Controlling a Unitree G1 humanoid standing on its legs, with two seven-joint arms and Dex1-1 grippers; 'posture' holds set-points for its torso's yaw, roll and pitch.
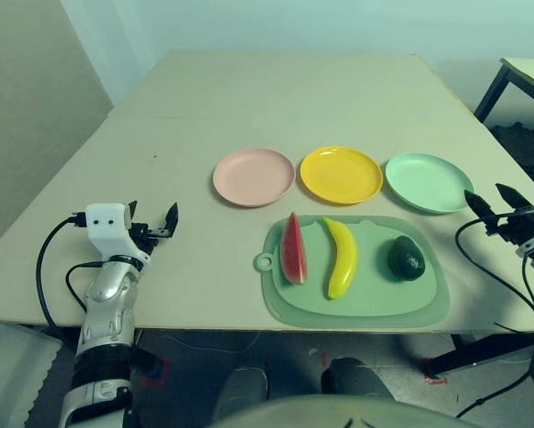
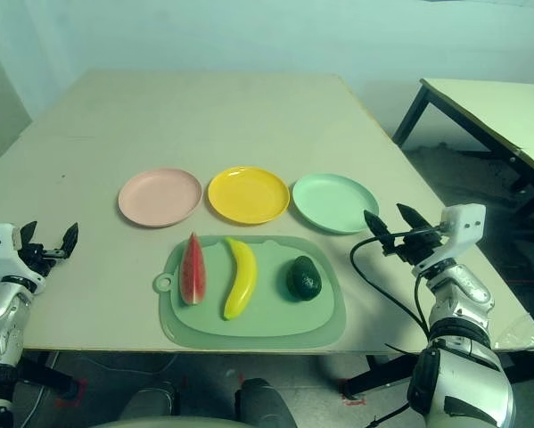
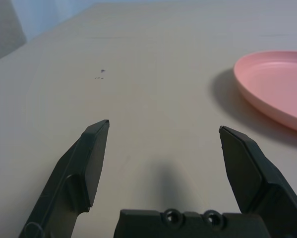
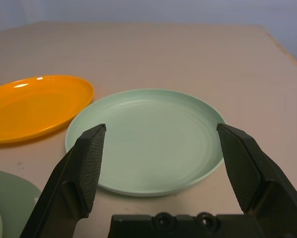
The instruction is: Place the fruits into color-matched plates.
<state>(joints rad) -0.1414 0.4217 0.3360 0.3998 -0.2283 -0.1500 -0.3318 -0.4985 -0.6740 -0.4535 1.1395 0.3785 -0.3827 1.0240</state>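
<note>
Three plates stand in a row on the table: pale pink (image 1: 254,176), yellow (image 1: 341,174) and mint green (image 1: 429,182). In front of them lies a large green mat (image 1: 365,299) carrying a red watermelon wedge (image 1: 292,249), a yellow banana (image 1: 340,258) and a dark green avocado (image 1: 406,258). My left gripper (image 1: 153,219) hovers open over bare table, well left of the pink plate (image 3: 277,89). My right gripper (image 2: 390,222) is open near the table's right edge, pointing at the mint green plate (image 4: 148,139), with nothing between its fingers.
A second table (image 2: 498,107) stands off to the right, across a gap of floor. The far half of my table (image 1: 293,89) is bare. Black cables hang from both wrists near the front edge.
</note>
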